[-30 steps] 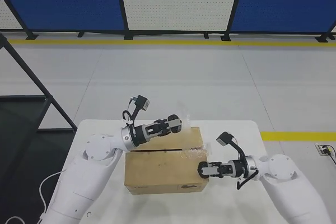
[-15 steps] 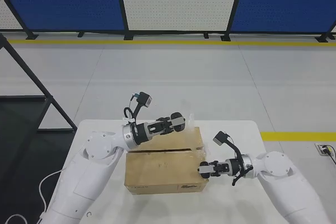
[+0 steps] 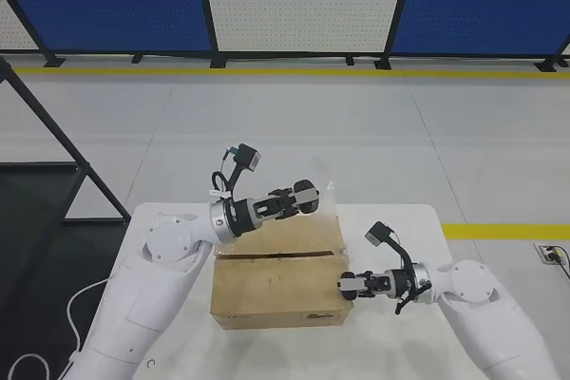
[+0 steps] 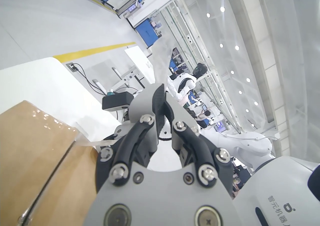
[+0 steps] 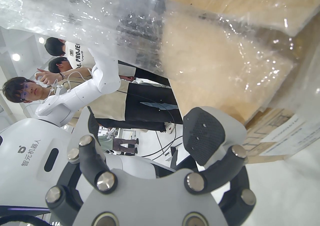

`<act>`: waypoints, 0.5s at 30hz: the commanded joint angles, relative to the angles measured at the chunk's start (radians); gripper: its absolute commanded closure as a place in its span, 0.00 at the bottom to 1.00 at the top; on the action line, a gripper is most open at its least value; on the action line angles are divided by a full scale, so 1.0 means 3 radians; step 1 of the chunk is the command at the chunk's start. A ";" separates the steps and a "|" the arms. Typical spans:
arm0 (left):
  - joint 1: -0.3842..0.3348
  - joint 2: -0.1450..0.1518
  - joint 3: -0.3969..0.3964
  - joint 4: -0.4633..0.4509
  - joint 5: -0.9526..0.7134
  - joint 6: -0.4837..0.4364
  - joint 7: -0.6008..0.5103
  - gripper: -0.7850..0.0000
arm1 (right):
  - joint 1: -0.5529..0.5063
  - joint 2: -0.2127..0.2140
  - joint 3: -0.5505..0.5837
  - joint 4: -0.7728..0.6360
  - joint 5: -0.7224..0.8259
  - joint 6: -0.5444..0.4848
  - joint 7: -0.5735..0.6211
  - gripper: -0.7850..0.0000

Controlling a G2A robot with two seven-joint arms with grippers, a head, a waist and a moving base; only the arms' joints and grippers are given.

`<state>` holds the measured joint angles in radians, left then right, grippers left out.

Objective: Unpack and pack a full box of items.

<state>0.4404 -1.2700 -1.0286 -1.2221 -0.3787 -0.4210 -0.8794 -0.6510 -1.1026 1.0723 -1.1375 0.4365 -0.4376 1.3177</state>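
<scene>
The left gripper (image 3: 307, 197) is pinched tight on a strip of clear tape (image 4: 160, 61), its two pads pressed together with the film caught between them and a loose tail sticking out past the tips. The gripper sits raised above the far edge of the cardboard box (image 3: 280, 285), and from its tips the tape slopes down and away to the box's end, where it clings to the corner. That high, angled hold looks chosen to peel the seal off the top seam rather than tear it.

Over at the right gripper (image 5: 147, 134), the fingers stand well apart with nothing between them. The box's end face is just ahead of its tips, and the stretched film crosses right in front of it. It seems parked there to steady the box against the pull, though contact cannot be made out.

The box rests on the white table (image 3: 399, 223) between the two arms with its flaps lying shut, so unpacking looks to be at its opening step, with the seal partly lifted.
</scene>
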 commanded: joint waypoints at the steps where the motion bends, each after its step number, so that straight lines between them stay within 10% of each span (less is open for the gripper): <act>1: -0.0016 -0.0007 0.0003 -0.0012 0.0003 -0.0008 0.0018 1.00 | -0.0009 0.0004 0.0008 -0.0011 -0.0007 0.0005 0.0000 0.00; 15: -0.0117 -0.0056 0.0023 -0.0095 -0.0038 -0.0031 0.0125 1.00 | -0.0100 0.0039 0.0108 -0.0082 0.0037 0.0011 -0.0062 0.00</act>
<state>0.4072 -1.2859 -1.0207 -1.2472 -0.3893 -0.4295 -0.8442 -0.6792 -1.0918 1.1027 -1.1604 0.4475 -0.4348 1.3000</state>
